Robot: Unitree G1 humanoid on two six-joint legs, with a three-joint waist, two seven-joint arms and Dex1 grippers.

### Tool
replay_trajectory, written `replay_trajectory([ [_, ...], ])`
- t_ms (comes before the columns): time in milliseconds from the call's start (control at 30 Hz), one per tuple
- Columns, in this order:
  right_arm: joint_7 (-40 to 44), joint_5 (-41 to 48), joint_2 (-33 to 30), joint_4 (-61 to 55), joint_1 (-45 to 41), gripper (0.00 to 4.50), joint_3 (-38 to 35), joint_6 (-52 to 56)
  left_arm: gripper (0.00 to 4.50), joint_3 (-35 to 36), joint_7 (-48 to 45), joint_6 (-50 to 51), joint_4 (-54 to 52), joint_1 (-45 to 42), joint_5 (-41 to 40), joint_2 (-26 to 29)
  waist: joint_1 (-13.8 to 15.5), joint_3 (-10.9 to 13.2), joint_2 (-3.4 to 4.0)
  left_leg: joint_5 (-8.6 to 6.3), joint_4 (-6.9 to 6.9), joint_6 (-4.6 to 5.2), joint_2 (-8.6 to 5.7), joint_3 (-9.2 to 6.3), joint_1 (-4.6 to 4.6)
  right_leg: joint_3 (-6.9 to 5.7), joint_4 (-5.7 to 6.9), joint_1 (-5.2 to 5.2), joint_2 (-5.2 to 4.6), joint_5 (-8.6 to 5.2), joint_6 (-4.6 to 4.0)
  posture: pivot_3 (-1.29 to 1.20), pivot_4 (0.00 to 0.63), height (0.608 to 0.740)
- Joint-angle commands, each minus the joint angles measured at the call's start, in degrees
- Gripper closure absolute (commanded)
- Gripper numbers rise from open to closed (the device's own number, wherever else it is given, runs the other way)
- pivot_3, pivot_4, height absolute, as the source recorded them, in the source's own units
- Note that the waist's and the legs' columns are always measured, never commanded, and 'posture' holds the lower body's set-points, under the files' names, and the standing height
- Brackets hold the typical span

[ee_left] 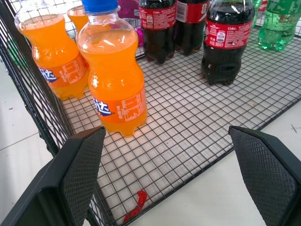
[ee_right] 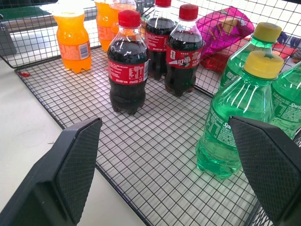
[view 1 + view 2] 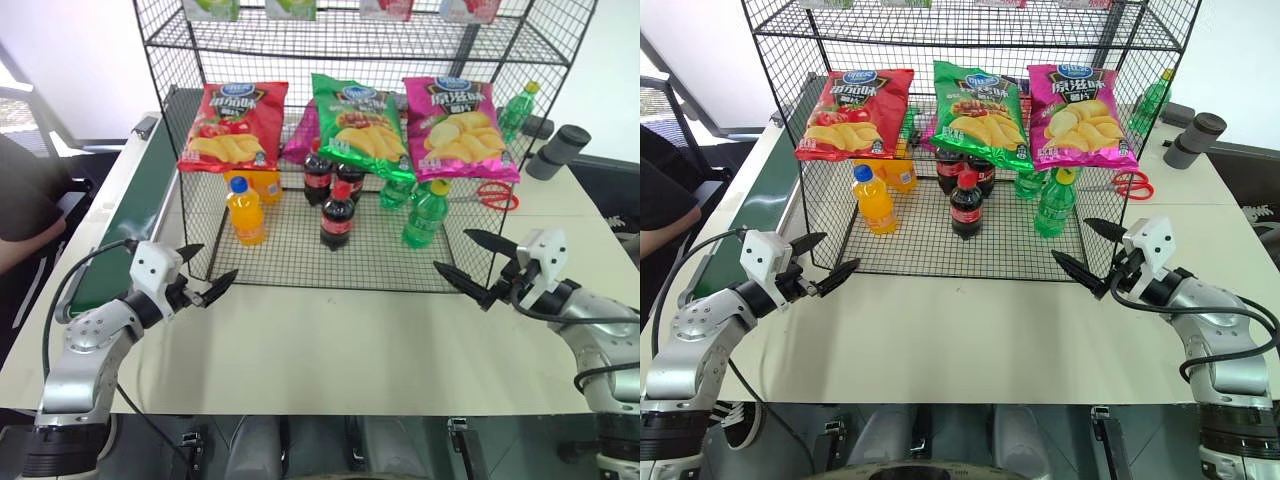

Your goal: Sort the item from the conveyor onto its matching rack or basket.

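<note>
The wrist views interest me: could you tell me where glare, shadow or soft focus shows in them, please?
Left wrist view: white highlights streak the front orange bottle, while the left gripper's near fingers look soft. Right wrist view: the front cola bottle glints at its shoulder, the green bottle glows translucent, and the rack floor carries faint shadows under the bottles.
</note>
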Motion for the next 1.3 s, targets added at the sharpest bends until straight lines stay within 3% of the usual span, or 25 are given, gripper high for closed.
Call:
replay_trajectory([
  [33,0.2,-0.1,0.4,-0.2,-0.9,0.01,0.0,-1.3,0.00,1.2,-0.2,-0.2,-2.3,-0.6,-0.4,0.9,0.0,0.0,0.00,0.00,0.00,0.00,0.00,0.00,0.00,0.00,0.00,0.00,0.00,0.00,0.00,0.00,0.150,0.740],
  [1300,-0.1,-0.5,1.2,-0.2,-2.1,0.01,2.0,-0.1,0.00,1.7,1.1,2.4,-4.4,-0.8,-0.2,1.1,0.0,0.0,0.00,0.00,0.00,0.00,0.00,0.00,0.00,0.00,0.01,0.00,0.02,0.00,0.00,0.00,0.150,0.740],
])
